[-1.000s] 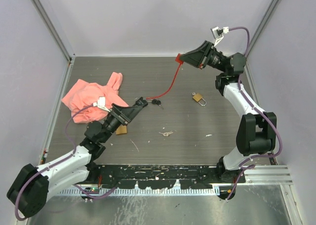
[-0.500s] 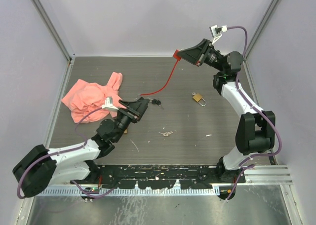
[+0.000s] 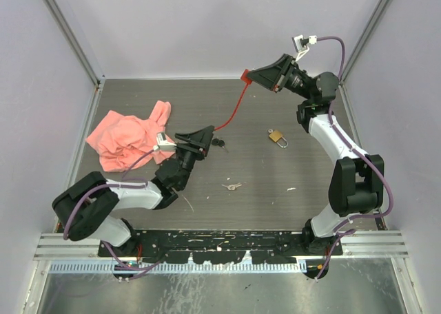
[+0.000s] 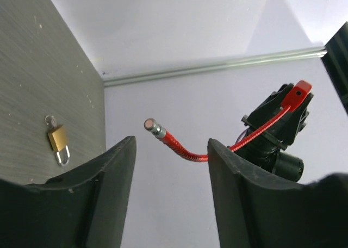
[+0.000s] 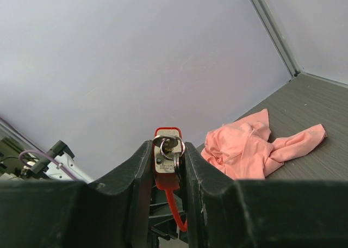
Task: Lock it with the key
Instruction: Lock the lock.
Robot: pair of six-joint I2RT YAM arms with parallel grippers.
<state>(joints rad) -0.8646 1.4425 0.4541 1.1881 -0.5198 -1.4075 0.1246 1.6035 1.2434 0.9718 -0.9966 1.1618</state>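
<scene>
Since a second ago our left gripper (image 3: 205, 139) has swung level above the tabletop to the free tip (image 4: 150, 125) of the red cable lock (image 3: 234, 107). Its fingers are apart, with the tip just ahead between them. The cable's long axis climbs toward the far right corner, where our right gripper (image 3: 249, 75) clamps the lock body (image 5: 167, 160), with the key (image 5: 166, 144) in it. We count one cable lock, one brass padlock (image 3: 278, 137), one pink cloth (image 3: 127, 138), and two loose key bunches: black-headed keys (image 3: 219, 143) and silver keys (image 3: 232, 186).
</scene>
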